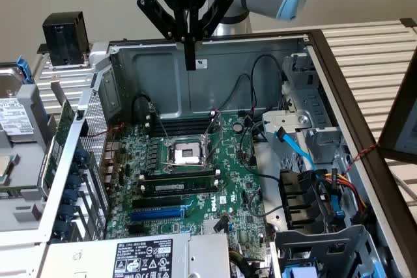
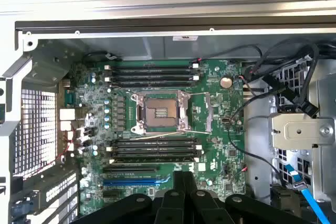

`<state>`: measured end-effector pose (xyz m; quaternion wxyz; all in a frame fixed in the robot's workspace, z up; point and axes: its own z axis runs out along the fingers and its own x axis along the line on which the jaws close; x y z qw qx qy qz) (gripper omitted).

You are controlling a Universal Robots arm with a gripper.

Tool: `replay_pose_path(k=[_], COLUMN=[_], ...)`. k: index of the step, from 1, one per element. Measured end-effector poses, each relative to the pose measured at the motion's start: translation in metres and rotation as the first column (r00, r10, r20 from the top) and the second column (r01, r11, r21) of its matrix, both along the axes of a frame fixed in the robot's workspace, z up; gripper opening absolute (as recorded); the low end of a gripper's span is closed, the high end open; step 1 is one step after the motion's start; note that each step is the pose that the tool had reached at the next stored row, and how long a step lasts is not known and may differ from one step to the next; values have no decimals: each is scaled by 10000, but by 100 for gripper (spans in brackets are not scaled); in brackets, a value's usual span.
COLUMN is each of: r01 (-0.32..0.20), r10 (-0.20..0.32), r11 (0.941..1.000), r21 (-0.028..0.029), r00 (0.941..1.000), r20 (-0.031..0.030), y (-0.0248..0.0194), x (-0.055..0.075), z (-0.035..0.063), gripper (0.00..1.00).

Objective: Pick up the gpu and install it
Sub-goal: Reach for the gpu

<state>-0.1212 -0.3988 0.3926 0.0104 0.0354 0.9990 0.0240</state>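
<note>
My gripper (image 1: 189,60) hangs above the motherboard of the open computer case (image 1: 163,76), its fingers pressed together and holding nothing. In the wrist view the shut gripper (image 2: 184,179) points down at the motherboard (image 2: 220,93), over its blue expansion slot (image 2: 137,181). That slot (image 1: 159,213) is bare. A narrow green circuit board (image 1: 57,138) stands on edge just outside the case's perforated rear wall, at the exterior view's left. It looks like the gpu seen edge-on; its shroud and bracket are hidden. It is far from the gripper.
Inside the case are the bare CPU socket (image 1: 186,154), memory sticks (image 1: 176,183), loose cables (image 1: 260,96) and a drive cage (image 1: 306,122) with a blue cable. A power supply (image 1: 143,255) sits at the front. A black block (image 1: 65,28) and a hard drive (image 1: 16,118) lie outside.
</note>
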Motion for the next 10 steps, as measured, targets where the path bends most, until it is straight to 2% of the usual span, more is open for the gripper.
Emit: replay_pose_path(k=[10], r01=[0], r10=[0], r11=[10000], r21=[0], r00=[10000], r20=[0], y=[0], x=[0], z=[0], gripper=[11])
